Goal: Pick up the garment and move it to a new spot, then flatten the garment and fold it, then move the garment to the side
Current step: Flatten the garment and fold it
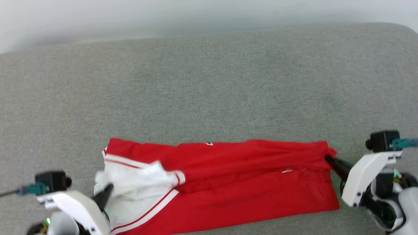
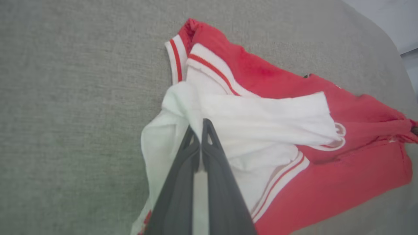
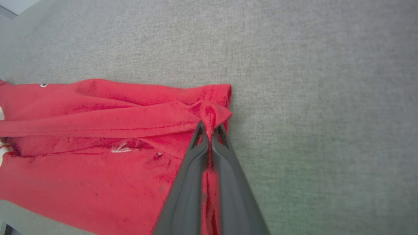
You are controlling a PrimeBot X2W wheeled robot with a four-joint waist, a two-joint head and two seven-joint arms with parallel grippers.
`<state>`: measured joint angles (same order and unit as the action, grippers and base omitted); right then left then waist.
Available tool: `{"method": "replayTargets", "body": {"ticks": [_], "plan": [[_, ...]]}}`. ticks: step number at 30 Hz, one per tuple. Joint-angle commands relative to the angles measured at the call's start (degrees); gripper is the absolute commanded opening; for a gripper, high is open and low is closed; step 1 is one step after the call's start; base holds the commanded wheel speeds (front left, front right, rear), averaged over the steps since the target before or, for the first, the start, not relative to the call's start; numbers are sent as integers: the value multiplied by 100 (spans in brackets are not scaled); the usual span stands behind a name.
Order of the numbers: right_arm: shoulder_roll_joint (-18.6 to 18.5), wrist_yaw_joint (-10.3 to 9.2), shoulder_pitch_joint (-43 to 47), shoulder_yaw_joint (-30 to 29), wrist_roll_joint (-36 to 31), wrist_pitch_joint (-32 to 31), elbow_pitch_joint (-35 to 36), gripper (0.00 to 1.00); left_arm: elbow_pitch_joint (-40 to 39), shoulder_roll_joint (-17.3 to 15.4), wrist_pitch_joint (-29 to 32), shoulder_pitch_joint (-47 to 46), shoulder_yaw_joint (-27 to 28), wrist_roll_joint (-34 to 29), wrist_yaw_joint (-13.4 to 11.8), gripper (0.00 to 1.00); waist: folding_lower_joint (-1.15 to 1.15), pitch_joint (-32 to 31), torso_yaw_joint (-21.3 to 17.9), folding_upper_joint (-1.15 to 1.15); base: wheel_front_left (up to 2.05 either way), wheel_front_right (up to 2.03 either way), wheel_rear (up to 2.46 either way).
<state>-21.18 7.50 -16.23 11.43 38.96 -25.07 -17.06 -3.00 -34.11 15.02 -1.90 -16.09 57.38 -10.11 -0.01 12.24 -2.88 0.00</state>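
Low in frame, the red jersey (image 1: 248, 186) lies on the grey cushion (image 1: 209, 81), my left end effector (image 1: 107, 191) pinching its white sleeve (image 1: 140, 181), my right end effector (image 1: 329, 159) pinching the hem (image 1: 321, 148). Mid-fold, I judge; next, let go of the sleeve and keep hold of the hem.

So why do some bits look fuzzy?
Head view: the left hand and the white sleeve by it are smeared, the right hand crisper; the grey surface goes soft at its far edge. Left wrist view: the garment is sharp, the near fingers soft. Right wrist view: soft fingers too, a faint green tint, no hard shadows.
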Motion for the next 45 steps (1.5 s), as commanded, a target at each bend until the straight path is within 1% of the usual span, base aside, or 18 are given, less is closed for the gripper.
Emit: {"method": "replayTargets", "body": {"ticks": [1,3,4,5,6,7,8,13,15,16,18,21,24,29,30,33,37,45], "plan": [[68,-2,131,-23,26,56,-64,0,19,50,-30,164,-11,55,-32,0,1,-10,-6,0,0,0,0],[135,-2,241,-59,7,140,-153,0,100,144,-59,367,-61,116,-57,0,1,-20,-23,0,0,0,0],[180,-2,295,-74,-3,174,-220,29,140,202,-61,423,-97,148,-28,0,1,-22,-30,0,0,0,0],[235,-2,358,-71,6,201,-274,80,194,267,-81,453,-134,169,-1,0,1,-27,-31,0,0,0,0],[269,-2,402,-80,0,247,-314,100,255,328,-91,482,-180,190,35,25,1,-33,-33,0,0,0,0],[300,-2,444,-73,-24,293,-344,100,316,376,-103,494,-231,188,68,68,1,-39,-37,0,0,0,0],[369,-3,547,-77,-30,399,-390,100,420,475,-223,477,-265,149,114,100,1,-63,-50,0,0,0,0],[400,-2,723,-72,-60,645,-243,100,539,543,-623,354,-256,-84,187,100,1,-173,-70,0,0,0,0],[345,-2,777,-112,-82,762,-84,100,514,599,-937,269,-158,-201,151,100,1,-250,-78,0,0,0,0],[280,-2,900,-233,-132,843,222,100,403,633,-1294,212,-103,-426,101,100,1,-369,-98,0,0,0,0],[242,-2,946,-385,-180,815,426,100,296,651,-1514,151,-61,-563,45,100,1,-445,-113,0,0,0,0],[108,-2,945,-757,-480,514,746,100,10,673,-2033,38,19,-968,-127,100,1,-557,-139,0,0,0,0],[128,-2,896,-957,-693,107,1032,100,-163,641,-2431,-41,20,-1371,-270,100,1,-591,-128,0,0,0,0],[92,-2,851,-1219,-907,-797,1361,100,-407,586,-2801,-276,-146,-2155,-497,100,1,-470,24,0,0,0,0],[151,-2,809,-1253,-956,-1101,1426,100,-502,605,-2869,-384,-186,-2405,-568,100,1,-367,108,0,0,0,0],[255,-2,756,-1302,-983,-1396,1396,100,-625,676,-2933,-490,-261,-2649,-628,100,1,-183,247,0,0,0,0],[402,-2,699,-1243,-922,-1549,1199,100,-763,796,-2978,-555,-299,-2803,-656,100,1,72,423,0,0,0,0],[697,-2,611,-1007,-589,-1756,200,100,-714,922,-3005,-586,-312,-2875,-567,100,1,239,577,0,0,0,0]]}}
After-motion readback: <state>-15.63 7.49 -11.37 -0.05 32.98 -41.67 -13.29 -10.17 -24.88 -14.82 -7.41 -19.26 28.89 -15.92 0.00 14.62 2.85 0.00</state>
